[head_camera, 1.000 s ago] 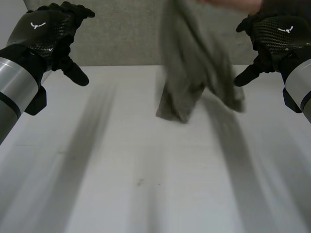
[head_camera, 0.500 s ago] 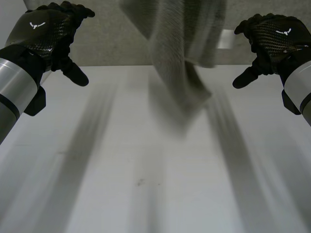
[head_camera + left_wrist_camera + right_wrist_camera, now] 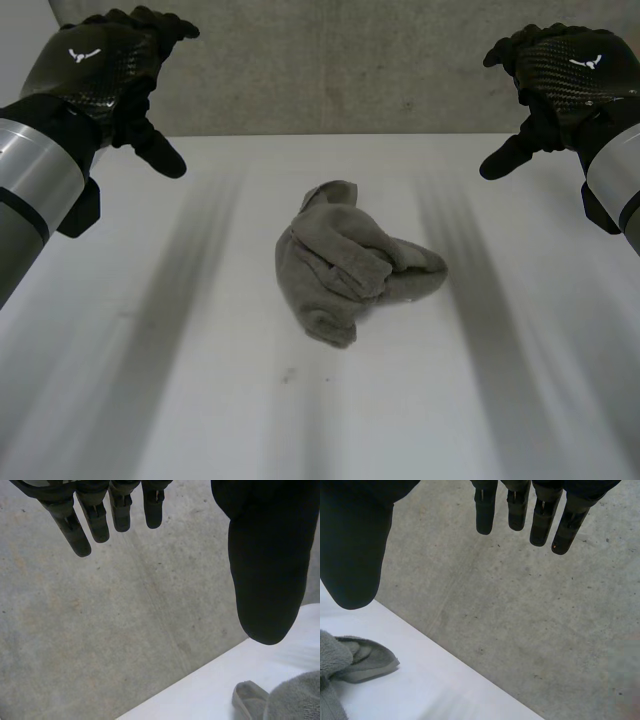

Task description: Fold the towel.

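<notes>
Towel (image 3: 345,265) lies crumpled on table (image 3: 150,380), no fold begun; left hand (image 3: 95,70) and right hand (image 3: 570,75) hover clear, fingers straight, holding nothing.

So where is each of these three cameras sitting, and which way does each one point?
Head view: behind and between the arms, looking down on the white table and crumpled towel; left hand and right hand show, open, at either side.
Left wrist view: on the left wrist, looking along its fingers and thumb at grey concrete.
Right wrist view: likewise, on the right wrist.
Shared: both wrist views catch the table's edge and some towel.
</notes>
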Robot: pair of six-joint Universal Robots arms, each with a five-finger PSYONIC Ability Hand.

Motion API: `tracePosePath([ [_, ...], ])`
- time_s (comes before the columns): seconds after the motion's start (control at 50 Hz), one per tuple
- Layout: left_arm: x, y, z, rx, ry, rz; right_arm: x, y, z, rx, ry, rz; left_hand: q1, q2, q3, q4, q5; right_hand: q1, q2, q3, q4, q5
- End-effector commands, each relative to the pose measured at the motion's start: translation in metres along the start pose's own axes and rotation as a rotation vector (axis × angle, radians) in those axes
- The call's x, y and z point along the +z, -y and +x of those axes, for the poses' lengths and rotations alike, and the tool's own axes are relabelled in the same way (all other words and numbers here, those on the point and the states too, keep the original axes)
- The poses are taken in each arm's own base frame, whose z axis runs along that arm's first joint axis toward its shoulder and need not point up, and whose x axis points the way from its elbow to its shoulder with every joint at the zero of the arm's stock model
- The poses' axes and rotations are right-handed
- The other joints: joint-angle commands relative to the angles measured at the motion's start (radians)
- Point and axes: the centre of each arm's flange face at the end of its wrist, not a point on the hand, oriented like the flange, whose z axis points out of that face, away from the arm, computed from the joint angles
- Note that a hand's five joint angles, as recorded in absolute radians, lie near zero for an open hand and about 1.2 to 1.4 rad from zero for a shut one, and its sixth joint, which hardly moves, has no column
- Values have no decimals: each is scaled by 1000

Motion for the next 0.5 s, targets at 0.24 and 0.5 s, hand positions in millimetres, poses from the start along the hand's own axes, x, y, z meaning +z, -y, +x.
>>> tracePosePath([
  [0.24, 54, -98, 16, -18, -169, -159, 12, -40, -27, -29, 197, -175, 82, 84, 84, 83, 68, -13, -8, 11, -4, -7],
  [0.5, 99, -191, 29, 71, -248, -173, 62, -95, -79, 101, 376, -228, 79, 81, 81, 81, 66, -1, 4, 23, 7, 5],
])
